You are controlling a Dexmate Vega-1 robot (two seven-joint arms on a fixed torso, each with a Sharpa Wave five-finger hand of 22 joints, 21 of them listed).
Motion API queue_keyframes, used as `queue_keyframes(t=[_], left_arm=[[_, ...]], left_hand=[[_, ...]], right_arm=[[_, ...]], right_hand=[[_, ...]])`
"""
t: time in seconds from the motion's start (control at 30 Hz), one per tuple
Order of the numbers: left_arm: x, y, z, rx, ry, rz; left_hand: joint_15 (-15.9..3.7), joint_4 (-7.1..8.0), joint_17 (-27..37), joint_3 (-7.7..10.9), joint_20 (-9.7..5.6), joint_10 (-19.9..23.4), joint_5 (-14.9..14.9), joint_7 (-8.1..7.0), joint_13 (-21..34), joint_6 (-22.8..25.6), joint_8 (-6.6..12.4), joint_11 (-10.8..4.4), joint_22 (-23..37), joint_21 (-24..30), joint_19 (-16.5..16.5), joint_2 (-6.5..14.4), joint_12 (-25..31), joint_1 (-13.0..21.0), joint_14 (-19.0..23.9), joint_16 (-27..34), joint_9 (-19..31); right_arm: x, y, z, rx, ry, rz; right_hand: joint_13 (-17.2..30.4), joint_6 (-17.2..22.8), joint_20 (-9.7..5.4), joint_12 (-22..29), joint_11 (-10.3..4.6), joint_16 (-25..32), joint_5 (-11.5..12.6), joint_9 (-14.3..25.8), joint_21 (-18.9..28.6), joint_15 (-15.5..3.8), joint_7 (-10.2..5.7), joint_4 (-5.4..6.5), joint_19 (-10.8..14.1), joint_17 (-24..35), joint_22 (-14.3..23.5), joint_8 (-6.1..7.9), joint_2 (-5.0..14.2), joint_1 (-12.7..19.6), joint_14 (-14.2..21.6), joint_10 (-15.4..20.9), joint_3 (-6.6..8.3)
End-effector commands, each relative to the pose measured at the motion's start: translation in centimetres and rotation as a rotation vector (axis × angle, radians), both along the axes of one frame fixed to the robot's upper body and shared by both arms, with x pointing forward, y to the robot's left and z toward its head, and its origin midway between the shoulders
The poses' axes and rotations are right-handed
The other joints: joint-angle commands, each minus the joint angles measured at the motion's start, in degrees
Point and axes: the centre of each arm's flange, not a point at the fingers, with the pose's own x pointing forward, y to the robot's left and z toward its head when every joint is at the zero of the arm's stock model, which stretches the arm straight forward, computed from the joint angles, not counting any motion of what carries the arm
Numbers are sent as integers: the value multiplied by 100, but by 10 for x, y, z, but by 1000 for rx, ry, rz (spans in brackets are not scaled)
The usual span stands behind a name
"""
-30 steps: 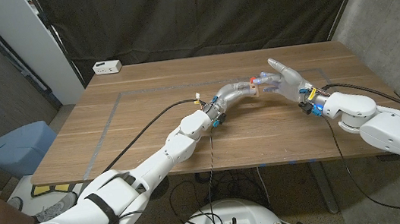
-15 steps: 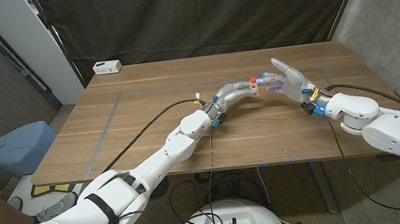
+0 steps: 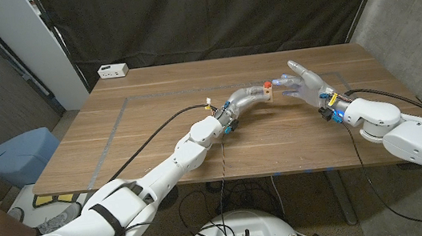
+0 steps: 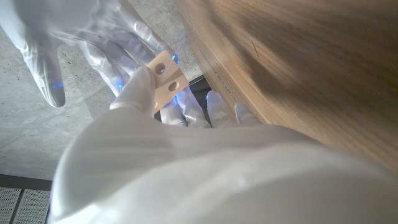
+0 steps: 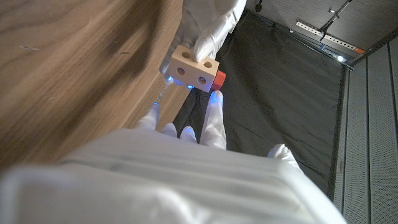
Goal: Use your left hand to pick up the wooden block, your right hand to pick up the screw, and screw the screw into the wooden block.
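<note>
My left hand [image 3: 250, 95] holds a pale wooden block [image 3: 269, 92] above the middle of the table. The block [image 4: 165, 79] has two round holes in one face, and my left fingers [image 4: 138, 87] pinch it at one end. A red screw [image 3: 268, 86] sticks out of the block; its red head [image 5: 220, 79] shows at the block's [image 5: 194, 69] end. My right hand [image 3: 304, 83] hovers just right of the block with its fingers spread. One fingertip [image 5: 214, 99] is close under the screw head and the thumb is well apart. I cannot tell if it touches.
A white box [image 3: 112, 70] lies at the table's far left corner. Grey tape lines [image 3: 112, 128] mark the table's [image 3: 175, 151] left part. A blue-grey seat [image 3: 22, 154] stands off the left edge. Cables run along both arms.
My right hand has drawn a little to the right, away from the block. The red screw head now shows plainly on the block. My left hand stays put.
</note>
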Motion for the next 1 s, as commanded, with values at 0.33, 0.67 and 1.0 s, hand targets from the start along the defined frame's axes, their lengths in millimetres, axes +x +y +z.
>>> queue_keyframes(t=[0.33,0.67,1.0], left_arm=[[1,1,2,1,-2,2],[3,0,3,3,-1,-2],[4,-1,4,3,-2,-1]], left_hand=[[-181,112,16,121,12,58,26,33,17,280,56,-12,11,45,-11,45,9,-2,19,29,8],[-182,115,14,125,17,57,29,23,17,270,50,-10,11,45,-12,42,9,-5,14,21,8],[-169,122,16,129,18,40,31,40,18,250,42,-11,11,44,-14,52,1,-12,11,19,10]], right_arm=[[11,8,4,-21,7,40],[16,12,6,-37,7,62],[19,14,7,-37,14,71]], right_hand=[[8,-667,53,-42,24,-79,41,-11,-34,72,-192,38,-161,33,14,-36,26,48,-504,-446,-84],[9,-901,58,-48,40,-95,43,-17,-55,72,-203,73,-281,43,16,-29,27,10,-615,-656,-125],[9,-703,52,-10,42,-80,45,-16,-49,72,-173,106,-333,50,18,80,34,-25,-628,-672,-156]])
